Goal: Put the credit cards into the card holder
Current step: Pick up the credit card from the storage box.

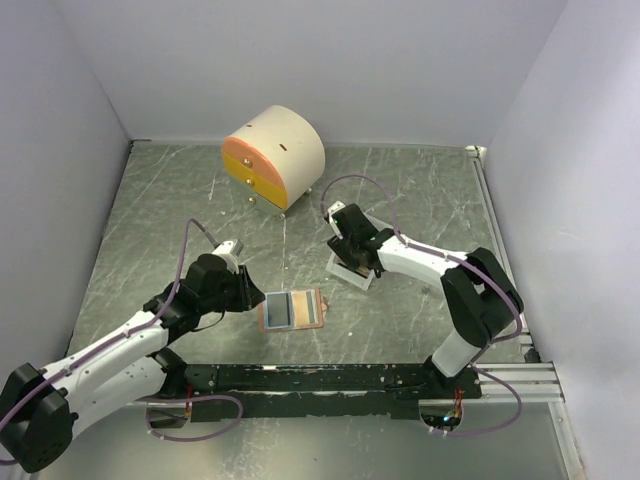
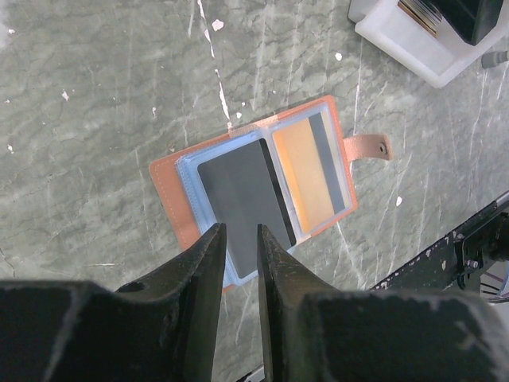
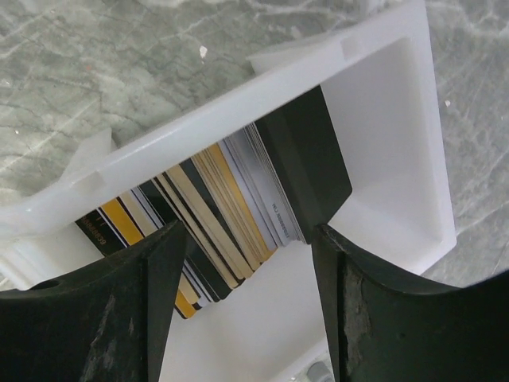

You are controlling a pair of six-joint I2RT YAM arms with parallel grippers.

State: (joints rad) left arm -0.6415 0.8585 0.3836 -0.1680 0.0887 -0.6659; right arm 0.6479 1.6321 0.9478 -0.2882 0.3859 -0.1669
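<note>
The salmon-pink card holder (image 1: pixel 292 310) lies open on the table in front of my left gripper (image 1: pixel 250 291). In the left wrist view the card holder (image 2: pixel 167 191) holds a dark grey card (image 2: pixel 238 195) in its left pocket and a gold card (image 2: pixel 306 171) in its right pocket. My left gripper (image 2: pixel 238 243) hovers by its left edge, jaws a narrow gap apart and empty. My right gripper (image 3: pixel 242 247) is open and straddles a stack of credit cards (image 3: pixel 231 199) standing on edge in the white tray (image 3: pixel 398 119). A black card (image 3: pixel 306 163) is at the stack's right end.
A round cream cabinet (image 1: pixel 272 155) with orange-yellow drawers stands at the back. The white tray (image 1: pixel 352 272) sits right of centre under my right gripper (image 1: pixel 350 258); it also shows in the left wrist view (image 2: pixel 413 52). A black rail (image 1: pixel 320 378) runs along the near edge.
</note>
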